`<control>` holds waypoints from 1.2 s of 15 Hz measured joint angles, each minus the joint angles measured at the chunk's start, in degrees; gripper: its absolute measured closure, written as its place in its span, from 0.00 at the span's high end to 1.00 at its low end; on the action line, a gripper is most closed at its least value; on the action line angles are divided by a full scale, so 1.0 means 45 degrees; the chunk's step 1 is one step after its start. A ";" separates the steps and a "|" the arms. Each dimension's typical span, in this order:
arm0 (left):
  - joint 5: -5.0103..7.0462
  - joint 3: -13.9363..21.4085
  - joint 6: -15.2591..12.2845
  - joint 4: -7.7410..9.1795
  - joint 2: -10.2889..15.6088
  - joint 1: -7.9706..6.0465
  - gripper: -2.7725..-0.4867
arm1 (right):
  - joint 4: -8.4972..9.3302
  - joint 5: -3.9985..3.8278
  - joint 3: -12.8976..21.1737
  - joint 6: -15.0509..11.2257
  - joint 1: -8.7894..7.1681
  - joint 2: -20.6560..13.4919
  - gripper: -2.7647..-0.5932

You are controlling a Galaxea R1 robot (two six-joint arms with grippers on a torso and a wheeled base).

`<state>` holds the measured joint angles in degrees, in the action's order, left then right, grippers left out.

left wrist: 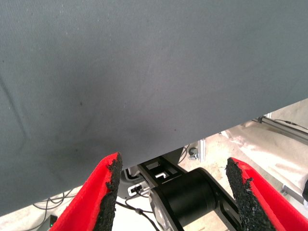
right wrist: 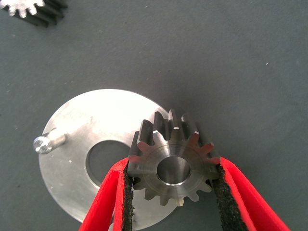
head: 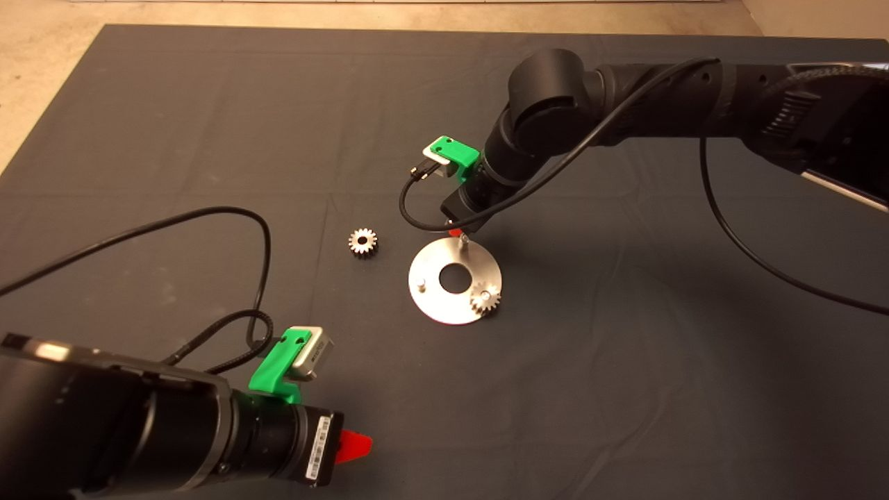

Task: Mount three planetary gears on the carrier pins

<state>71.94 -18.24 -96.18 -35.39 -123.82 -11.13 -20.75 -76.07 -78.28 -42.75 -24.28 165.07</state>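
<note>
Silvery-dark and toothed, the gear [right wrist: 174, 163] sat clamped in the right hand [right wrist: 173, 192], bore axis upright, over the disc's [head: 430, 300] far pin [head: 464, 239]. The left hand [left wrist: 173, 192] waited near-left, fingers apart.

Two black jointed arms [head: 549, 90], green wrist brackets [head: 455, 154] — silver camera blocks, looping black cables (red-fingered tips)

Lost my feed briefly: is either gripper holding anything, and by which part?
The right gripper holds a planetary gear by opposite sides of its toothed rim, above the disc. The left gripper is open, empty.
</note>
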 joint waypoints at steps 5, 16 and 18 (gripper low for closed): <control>0.0011 0.0000 0.0002 0.0000 0.0008 0.0000 0.44 | 0.0511 -0.0108 -0.0815 0.0893 0.0000 0.0431 0.17; 0.0011 0.0000 0.0001 0.0000 0.0149 0.0000 0.44 | 0.0674 -0.1263 0.0001 0.0980 0.0000 0.0315 0.16; 0.0011 0.0000 -0.0002 0.0000 0.0149 0.0000 0.44 | 0.0674 -0.1403 0.0014 0.0985 0.0003 0.0314 0.16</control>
<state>71.99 -18.24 -96.19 -35.39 -123.15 -11.13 -17.71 -82.38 -78.21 -38.32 -24.27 166.49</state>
